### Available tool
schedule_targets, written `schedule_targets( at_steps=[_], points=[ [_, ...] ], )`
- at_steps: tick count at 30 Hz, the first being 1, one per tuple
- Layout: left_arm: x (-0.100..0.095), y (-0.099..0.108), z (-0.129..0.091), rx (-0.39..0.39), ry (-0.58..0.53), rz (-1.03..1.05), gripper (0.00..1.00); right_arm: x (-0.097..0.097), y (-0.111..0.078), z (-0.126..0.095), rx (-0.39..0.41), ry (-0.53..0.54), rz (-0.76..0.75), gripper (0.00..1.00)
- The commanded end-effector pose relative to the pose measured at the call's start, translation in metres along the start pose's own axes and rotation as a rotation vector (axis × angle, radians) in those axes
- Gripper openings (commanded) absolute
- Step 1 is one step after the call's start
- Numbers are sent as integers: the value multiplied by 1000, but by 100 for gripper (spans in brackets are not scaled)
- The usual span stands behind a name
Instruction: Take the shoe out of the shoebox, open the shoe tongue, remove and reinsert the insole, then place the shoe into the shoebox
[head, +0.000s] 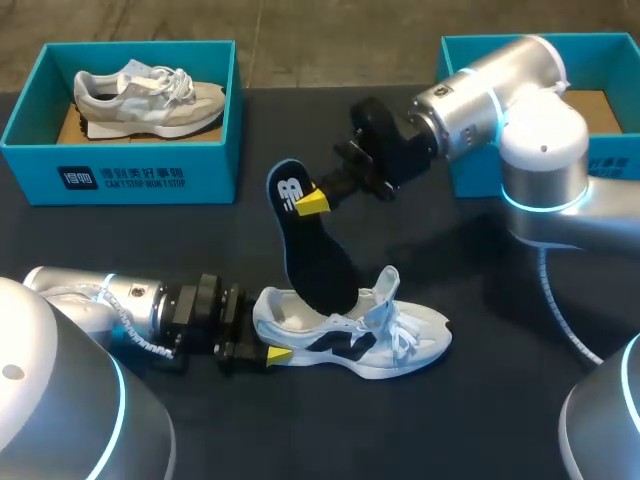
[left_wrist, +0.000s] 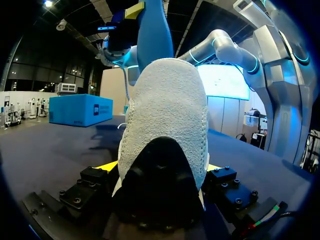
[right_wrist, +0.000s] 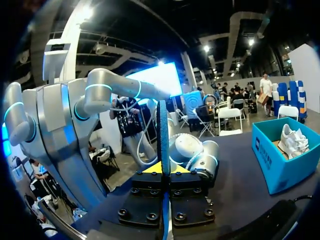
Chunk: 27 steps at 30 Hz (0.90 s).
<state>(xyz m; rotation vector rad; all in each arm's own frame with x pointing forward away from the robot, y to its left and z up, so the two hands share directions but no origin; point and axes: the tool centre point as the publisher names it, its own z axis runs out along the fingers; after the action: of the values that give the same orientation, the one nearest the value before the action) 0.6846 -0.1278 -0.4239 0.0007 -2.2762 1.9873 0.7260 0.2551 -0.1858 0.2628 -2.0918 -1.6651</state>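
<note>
**Insole half out of the sneaker, both pincers gripping**

On the black tabletop (head: 480, 420), out of any box and resting on its sole: a white mesh sneaker with black side panels (head: 350, 335). Toe toward the right arm's side, tongue (head: 385, 288) lifted upright, laces loose. Pinched at the heel by the left gripper (head: 268, 335), with yellow-tipped fingers (left_wrist: 111, 166) pressed against either side. In the left wrist view, the middle filled by that white textured heel (left_wrist: 165, 115).

Rising at a tilt from the shoe's opening: a black foam insole with a white logo (head: 315, 250). Lower end down inside the shoe, logo end up in the air. Held near that upper end by the right gripper (head: 312, 203), closed narrow on the thin sheet. Seen edge-on between the two fingers in the right wrist view.

At the far left corner: an open teal cardboard shoebox (head: 120, 175) with a grey sneaker (head: 150, 98) inside. Behind the right arm: another teal box (head: 605, 165).
</note>
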Motion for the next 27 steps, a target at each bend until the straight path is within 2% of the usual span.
schedule_targets(
  at_steps=[1, 3, 4, 7, 10, 14, 19, 24, 27],
  points=[
    [-1, 3, -1, 0, 0, 0, 0, 0, 0, 1, 2, -3, 0, 0],
    [-1, 3, -1, 0, 0, 0, 0, 0, 0, 1, 2, -3, 0, 0],
    [-1, 3, -1, 0, 0, 0, 0, -1, 0, 1, -41, -9, -5, 0],
    [-1, 3, -1, 0, 0, 0, 0, 7, 21, -10, -106, -53, -52, 0],
    [-1, 3, -1, 0, 0, 0, 0, 19, 45, -23, -135, -77, -80, 0],
    [-1, 3, -1, 0, 0, 0, 0, 31, 62, -42, -173, -106, -68, 0],
    [-1, 3, -1, 0, 0, 0, 0, 41, 73, -57, -153, -123, -11, 0],
    [-1, 3, -1, 0, 0, 0, 0, 52, 84, -69, -200, -99, 41, 0],
    [-1, 3, -1, 0, 0, 0, 0, 55, 86, -72, -203, -99, 54, 0]
  ],
)
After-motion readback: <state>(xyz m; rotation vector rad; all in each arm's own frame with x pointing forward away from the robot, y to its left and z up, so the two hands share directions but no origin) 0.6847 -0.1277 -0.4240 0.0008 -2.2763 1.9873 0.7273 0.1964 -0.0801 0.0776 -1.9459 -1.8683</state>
